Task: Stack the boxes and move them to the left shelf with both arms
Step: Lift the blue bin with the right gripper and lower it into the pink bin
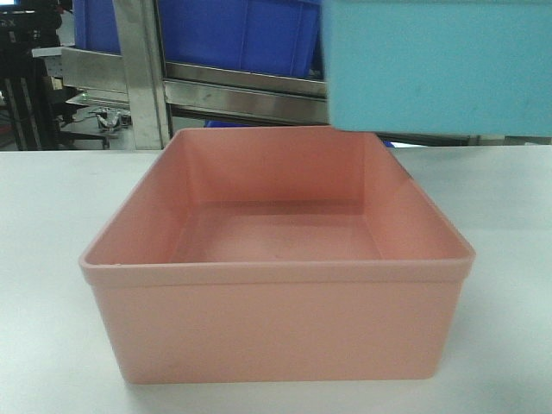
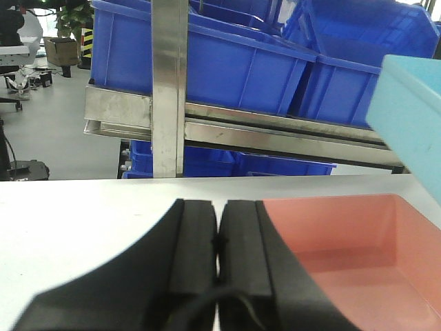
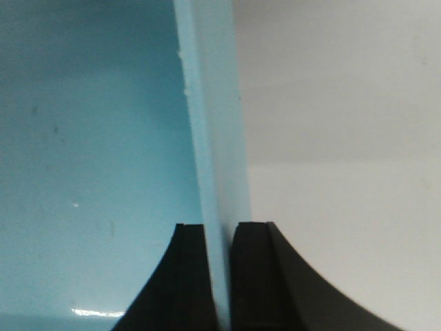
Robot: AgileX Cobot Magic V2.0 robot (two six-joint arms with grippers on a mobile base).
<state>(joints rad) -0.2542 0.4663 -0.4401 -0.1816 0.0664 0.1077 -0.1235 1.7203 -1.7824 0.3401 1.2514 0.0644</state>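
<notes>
Exterior front-facing view: the salmon-pink box is seated on the white table with its opening upward and a broad side toward the camera; its long axis cannot be determined. The sky-blue box is held clear of the table, above and right of the pink one, its wall clamped by the right gripper. The left gripper is pressed together on nothing beside the pink box. Stacking is judged not yet done; transfer to the left shelf is outstanding.

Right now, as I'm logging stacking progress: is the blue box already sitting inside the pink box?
No, the blue box is up in the air at the upper right, and the pink box is empty.
</notes>
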